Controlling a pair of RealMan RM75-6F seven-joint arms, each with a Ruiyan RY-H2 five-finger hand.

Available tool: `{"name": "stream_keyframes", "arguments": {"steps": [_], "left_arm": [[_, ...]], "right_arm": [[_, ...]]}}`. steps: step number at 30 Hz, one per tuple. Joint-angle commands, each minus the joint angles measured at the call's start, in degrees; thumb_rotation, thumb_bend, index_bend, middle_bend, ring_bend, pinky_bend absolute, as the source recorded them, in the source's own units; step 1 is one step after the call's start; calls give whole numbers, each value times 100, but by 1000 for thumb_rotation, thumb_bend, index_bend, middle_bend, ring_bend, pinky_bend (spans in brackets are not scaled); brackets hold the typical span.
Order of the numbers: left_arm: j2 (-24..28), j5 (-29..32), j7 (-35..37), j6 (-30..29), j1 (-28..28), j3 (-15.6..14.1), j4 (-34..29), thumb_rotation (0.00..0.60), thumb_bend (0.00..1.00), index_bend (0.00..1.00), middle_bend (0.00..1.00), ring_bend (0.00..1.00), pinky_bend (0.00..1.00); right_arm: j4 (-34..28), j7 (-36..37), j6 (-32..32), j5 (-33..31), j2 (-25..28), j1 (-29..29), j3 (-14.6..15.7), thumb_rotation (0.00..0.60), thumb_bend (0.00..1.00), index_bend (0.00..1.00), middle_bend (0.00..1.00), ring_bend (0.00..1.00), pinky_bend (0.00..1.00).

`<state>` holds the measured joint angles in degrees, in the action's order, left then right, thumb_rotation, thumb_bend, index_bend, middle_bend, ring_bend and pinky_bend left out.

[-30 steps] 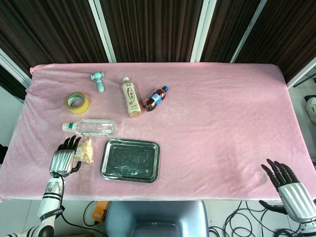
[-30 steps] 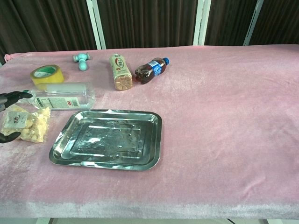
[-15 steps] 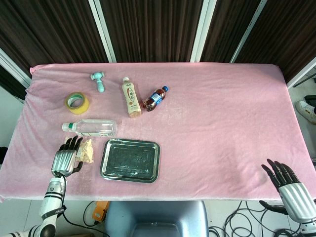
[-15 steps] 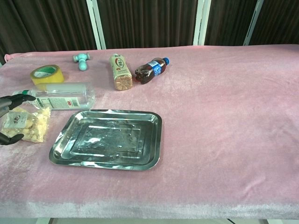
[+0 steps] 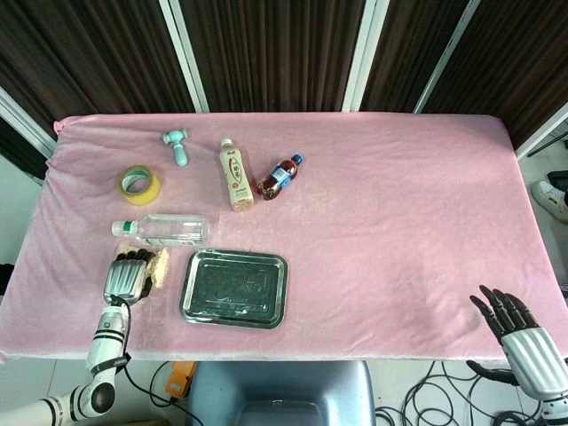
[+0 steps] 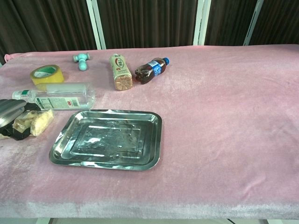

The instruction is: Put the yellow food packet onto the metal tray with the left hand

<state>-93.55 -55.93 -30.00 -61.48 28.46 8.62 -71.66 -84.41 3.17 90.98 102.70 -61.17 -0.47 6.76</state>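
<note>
My left robot hand [image 5: 124,276] closes around the crinkly yellow food packet [image 6: 38,121], at nine o'clock of the rectangular metal tray [image 6: 108,139]

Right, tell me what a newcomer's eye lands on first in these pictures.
First, the shiny metal tray, empty, near the front left of the pink table. Just left of it, the left hand is closed around the yellow food packet, which sits beside the tray, not on it. Behind lie a clear water bottle and a yellow tape roll.
</note>
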Motion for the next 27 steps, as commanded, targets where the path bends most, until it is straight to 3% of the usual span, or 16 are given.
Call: {"name": "stream_keyframes", "arguments": {"steps": [1,5,10,14,18,22,25,27], "left_arm": [[-243,-60,64,-107,32,18,349,600,712,571,529,546,588],[-379,-697,617,-659,-56,-6,527,600,803,652,617,671,702],[-285,-1880,1205,-1814,-233,-172,42,600,810,658,618,693,718],[-276,-2541,868,-2371,-301,-349,-701,600,796,653,605,681,717],[-566,-2651,465,-2272,-211,-355,-1138,600,768,618,572,644,715],[-925,-2393,12,-1735,-33,-343,-1242,600,699,437,397,436,665],[-1183,-1989,-237,-1225,96,-292,-1223,600,615,180,151,195,497],[-1370,-1792,-392,-992,179,-250,-1012,600,572,67,37,73,377]], "right_arm": [[4,3,2,5,2,0,4,600,26,0,0,0,226],[-10,-15,-30,-11,5,10,2,600,26,0,0,0,226],[-31,-38,-57,-16,6,20,3,600,26,0,0,0,226],[-29,-68,-72,7,0,27,15,600,26,0,0,0,226],[-25,-63,-63,28,7,28,25,600,26,0,0,0,226],[-3,1,-21,45,24,23,28,600,26,0,0,0,226],[18,36,-13,74,38,28,43,600,26,0,0,0,226],[26,40,-28,93,49,35,58,600,26,0,0,0,226]]}}
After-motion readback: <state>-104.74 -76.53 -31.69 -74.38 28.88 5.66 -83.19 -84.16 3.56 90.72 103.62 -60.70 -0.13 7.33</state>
